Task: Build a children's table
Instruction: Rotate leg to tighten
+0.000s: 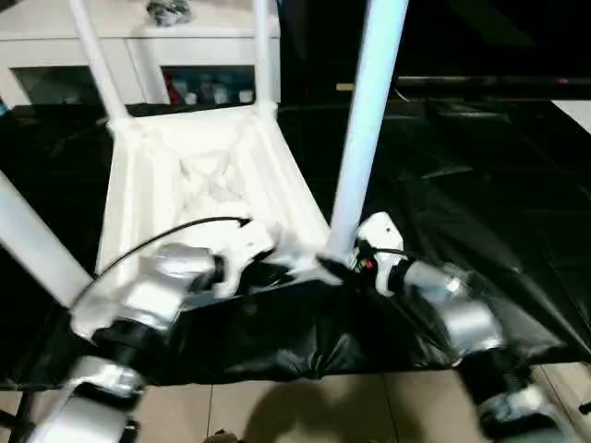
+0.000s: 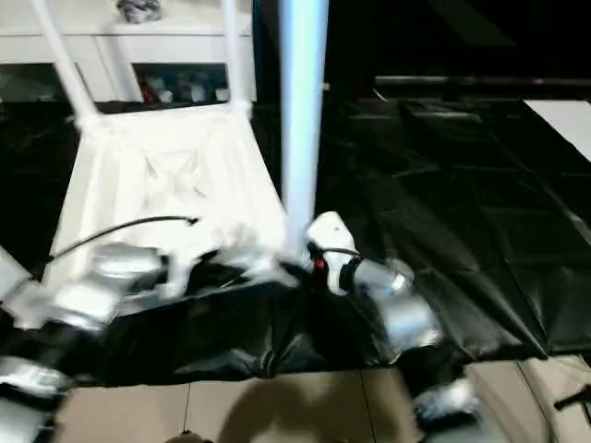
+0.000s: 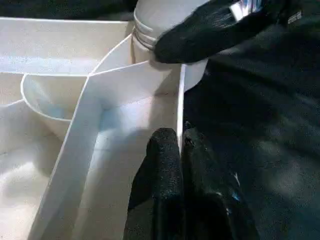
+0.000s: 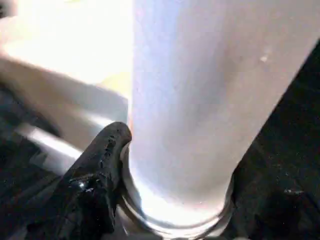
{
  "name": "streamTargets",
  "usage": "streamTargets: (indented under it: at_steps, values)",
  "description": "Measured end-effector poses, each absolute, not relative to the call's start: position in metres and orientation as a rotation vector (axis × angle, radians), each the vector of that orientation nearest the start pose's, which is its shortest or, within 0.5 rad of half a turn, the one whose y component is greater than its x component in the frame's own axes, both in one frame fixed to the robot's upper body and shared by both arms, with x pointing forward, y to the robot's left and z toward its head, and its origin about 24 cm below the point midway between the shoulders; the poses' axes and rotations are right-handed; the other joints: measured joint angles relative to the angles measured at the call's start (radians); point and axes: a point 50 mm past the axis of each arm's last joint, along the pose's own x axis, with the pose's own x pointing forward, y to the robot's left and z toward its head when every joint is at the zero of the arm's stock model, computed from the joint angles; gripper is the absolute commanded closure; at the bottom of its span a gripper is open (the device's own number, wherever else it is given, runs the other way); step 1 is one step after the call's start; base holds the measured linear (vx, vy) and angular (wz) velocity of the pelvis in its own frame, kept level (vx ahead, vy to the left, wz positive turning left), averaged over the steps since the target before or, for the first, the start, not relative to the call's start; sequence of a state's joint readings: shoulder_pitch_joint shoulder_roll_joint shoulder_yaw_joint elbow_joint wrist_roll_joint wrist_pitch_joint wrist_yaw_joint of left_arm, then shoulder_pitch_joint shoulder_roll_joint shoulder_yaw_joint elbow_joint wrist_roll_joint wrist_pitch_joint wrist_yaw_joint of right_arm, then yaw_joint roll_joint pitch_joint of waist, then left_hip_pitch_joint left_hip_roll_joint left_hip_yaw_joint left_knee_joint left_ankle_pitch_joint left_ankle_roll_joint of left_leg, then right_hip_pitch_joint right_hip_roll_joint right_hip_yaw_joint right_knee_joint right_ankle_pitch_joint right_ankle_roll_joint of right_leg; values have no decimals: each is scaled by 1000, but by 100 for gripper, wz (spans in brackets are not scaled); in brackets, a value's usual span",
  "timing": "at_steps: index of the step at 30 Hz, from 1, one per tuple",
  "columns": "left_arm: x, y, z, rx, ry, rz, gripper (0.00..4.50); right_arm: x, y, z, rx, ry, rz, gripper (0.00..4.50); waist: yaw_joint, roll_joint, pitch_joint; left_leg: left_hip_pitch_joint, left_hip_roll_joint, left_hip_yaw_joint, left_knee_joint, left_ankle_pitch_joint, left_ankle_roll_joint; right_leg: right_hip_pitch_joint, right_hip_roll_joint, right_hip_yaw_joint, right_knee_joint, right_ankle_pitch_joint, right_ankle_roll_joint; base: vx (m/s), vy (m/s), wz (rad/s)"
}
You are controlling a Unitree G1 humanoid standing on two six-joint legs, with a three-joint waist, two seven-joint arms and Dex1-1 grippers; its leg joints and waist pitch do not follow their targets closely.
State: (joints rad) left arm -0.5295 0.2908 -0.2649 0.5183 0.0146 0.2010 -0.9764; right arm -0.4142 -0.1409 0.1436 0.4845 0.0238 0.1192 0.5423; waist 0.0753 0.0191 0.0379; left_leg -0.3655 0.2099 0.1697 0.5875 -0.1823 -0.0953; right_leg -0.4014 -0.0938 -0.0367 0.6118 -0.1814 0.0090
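Children's table (image 1: 199,185) lies upside down on black sheeting (image 1: 480,185), legs up. Left fingers (image 3: 165,165) pinch its rim shut; right fingers (image 4: 97,170) clasp the near-corner leg (image 1: 365,120) at its base. Likely next: twisting it tight.

The small all-white plastic children's table (image 1: 199,175) lies upside down, its ribbed underside plain white and its long round tapered legs (image 1: 367,129) white with a bluish sheen. Beneath it spreads a glossy black crinkled plastic sheet (image 1: 480,212) over a pale beige tiled floor (image 1: 305,406). The forearms (image 1: 466,318) gleam silver; the gripper fingers (image 3: 167,170) are matte black. Behind stands a white glass-doored cabinet (image 1: 138,46).
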Motion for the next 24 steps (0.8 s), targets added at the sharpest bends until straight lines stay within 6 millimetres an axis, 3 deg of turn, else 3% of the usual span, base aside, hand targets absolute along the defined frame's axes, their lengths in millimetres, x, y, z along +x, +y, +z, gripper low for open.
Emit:
streamTargets:
  at_steps: [3, 5, 12, 16, 24]
  values:
    - [315, 109, 38, 310, 427, -1104, 450, 315, -105, 26, -134, 259, 627, 180, -6, 3, -3, 0, -1, 0, -1, 0, 0, 1, 0, 0, -1, -4, 6, 0, 0, 0]
    - [315, 107, 37, 315, 425, -1087, 450, 318, -101, 26, -131, 260, 602, 124, -13, 6, -5, 0, -1, -1, -2, 0, 0, 2, 0, 0, -1, -4, 7, 0, 0, 0]
    - [312, 106, 39, 319, 410, -1126, 450, 317, -109, 31, -153, 257, 713, 52, -10, 7, -5, -2, -1, -1, -3, 0, 0, 1, -1, 0, -2, -4, 7, 0, 0, 0]
    - [306, 116, 43, 329, 396, -1228, 450, 309, -120, 36, -244, 246, 922, 52, 4, 6, -5, -3, 0, -1, -4, 0, 0, -1, 0, -2, -2, -7, 9, 0, 0, 0]
    - [299, 132, 45, 328, 415, -1343, 450, 299, -133, 38, -264, 281, 1159, 52, 12, 4, -3, -5, 1, 0, -2, -1, 1, -3, 0, -1, -2, -9, 7, 0, 0, 0]
